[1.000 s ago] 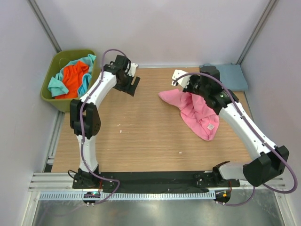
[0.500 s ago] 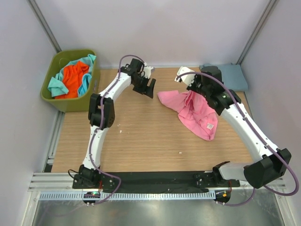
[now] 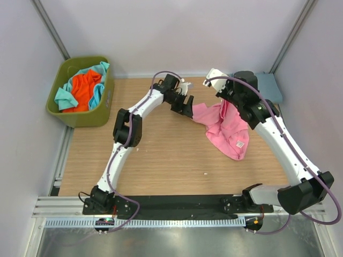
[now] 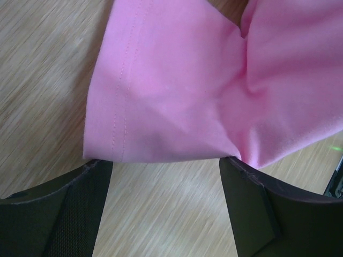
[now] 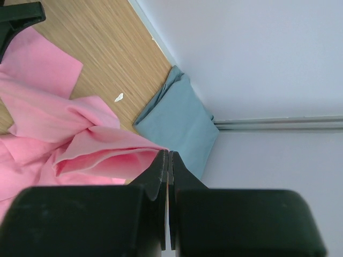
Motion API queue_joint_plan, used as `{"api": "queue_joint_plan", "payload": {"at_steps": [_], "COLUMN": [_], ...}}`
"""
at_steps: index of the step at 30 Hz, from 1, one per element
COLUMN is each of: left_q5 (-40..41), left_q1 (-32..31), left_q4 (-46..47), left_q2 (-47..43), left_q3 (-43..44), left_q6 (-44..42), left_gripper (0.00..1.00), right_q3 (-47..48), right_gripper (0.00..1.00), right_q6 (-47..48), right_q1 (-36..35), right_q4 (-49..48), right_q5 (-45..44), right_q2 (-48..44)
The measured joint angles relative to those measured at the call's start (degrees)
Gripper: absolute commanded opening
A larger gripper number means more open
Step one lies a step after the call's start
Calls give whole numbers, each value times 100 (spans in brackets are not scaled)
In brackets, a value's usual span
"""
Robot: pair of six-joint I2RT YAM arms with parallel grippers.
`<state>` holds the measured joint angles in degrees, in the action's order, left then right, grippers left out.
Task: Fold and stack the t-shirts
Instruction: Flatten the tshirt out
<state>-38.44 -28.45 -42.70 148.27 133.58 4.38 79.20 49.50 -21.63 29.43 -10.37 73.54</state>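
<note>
Our right gripper, pinched shut on the pink t-shirt, holds it bunched near the tabletop's far edge, likely so our wide-open, empty left gripper can take its hem.

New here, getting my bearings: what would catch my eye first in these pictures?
The pink t-shirt lies crumpled right of the table's centre, a fold pinched in the shut right pincer, while the open left pincer hovers at its stitched hem. At far left, an olive-green bin holds an orange shirt and a teal shirt.
</note>
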Motion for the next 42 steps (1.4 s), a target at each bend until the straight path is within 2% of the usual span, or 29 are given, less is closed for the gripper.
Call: {"api": "queue_joint_plan", "payload": {"at_steps": [2, 3, 4, 7, 8, 14, 19, 26, 32, 38, 42], "left_q5": [-52, -70, -92, -162, -181, -240, -374, -361, -271, -81, 151], "left_q1": [-33, -37, -37, -22, -11, 59, 271, 704, 726, 656, 658], "left_q4": [66, 90, 107, 181, 199, 240, 212, 146, -94, -525, -833], "left_q2": [31, 46, 68, 149, 175, 149, -323, -1589, -2625, -4030, -5180], "left_q3": [15, 17, 17, 17, 17, 2, -289, -369, -479, -1241, -2223], "left_q6": [39, 76, 94, 166, 136, 116, 116, -87, -358, -651, -855], "left_gripper": [73, 63, 40, 3, 0, 0, 0, 0, 0, 0, 0], "right_q3": [0, 0, 0, 4, 11, 105, 140, 350, 835, 1331, 1598], "right_gripper": [2, 1, 2, 2, 1, 1, 2, 1, 1, 1, 1], "right_q6": [-39, -57, -74, -131, -146, -170, -162, -122, -85, -361, -636], "right_q1": [0, 2, 2, 2, 2, 2, 4, 83, 94, 122, 125], "right_q4": [44, 61, 79, 125, 138, 142, 103, 15, 98, 122, 308], "right_q5": [-2, -4, -4, -9, -13, -52, -116, -190, -243, -221, -170], "right_q2": [0, 0, 0, 2, 9, 103, 140, 151, 188, 20, -175]}}
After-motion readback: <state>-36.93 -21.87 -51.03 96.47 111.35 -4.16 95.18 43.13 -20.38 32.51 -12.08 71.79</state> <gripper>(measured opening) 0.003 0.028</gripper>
